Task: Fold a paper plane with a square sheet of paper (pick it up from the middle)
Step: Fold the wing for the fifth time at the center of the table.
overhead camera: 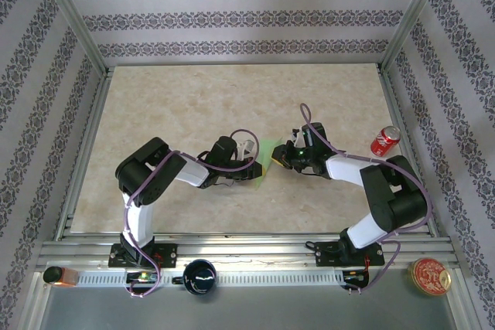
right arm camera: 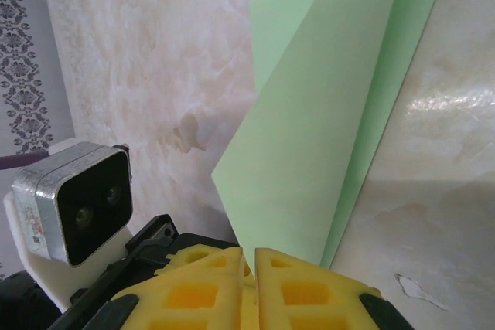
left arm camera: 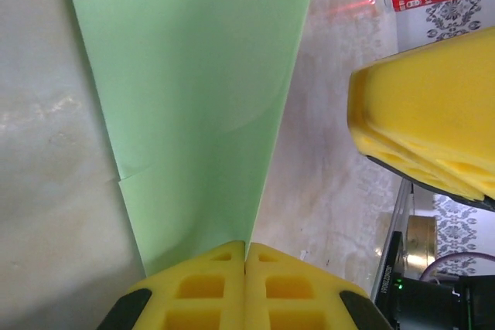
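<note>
Left gripper (left arm camera: 245,249): clenched on the tip of the square sheet of paper (left arm camera: 201,75), with the pads meeting on it.
Right gripper (right arm camera: 249,256): pads slightly apart. The sheet's corner slips under them in its wrist view, but the left wrist view shows bare table (overhead camera: 193,106) between its finger and the sheet's edge, so I cannot tell whether it grips.
Sheet's place: the middle of the table, between the two grippers, partly folded with two layers showing.
Long axis: straight out from the left fingers, toward the far right corner.
Nearer arm: the left arm has the sheet, and the right arm stands just beside its right edge.
Coming move: probably the right fingers reaching sideways onto that edge.
Soda can (overhead camera: 385,141): near the right edge, well apart.
</note>
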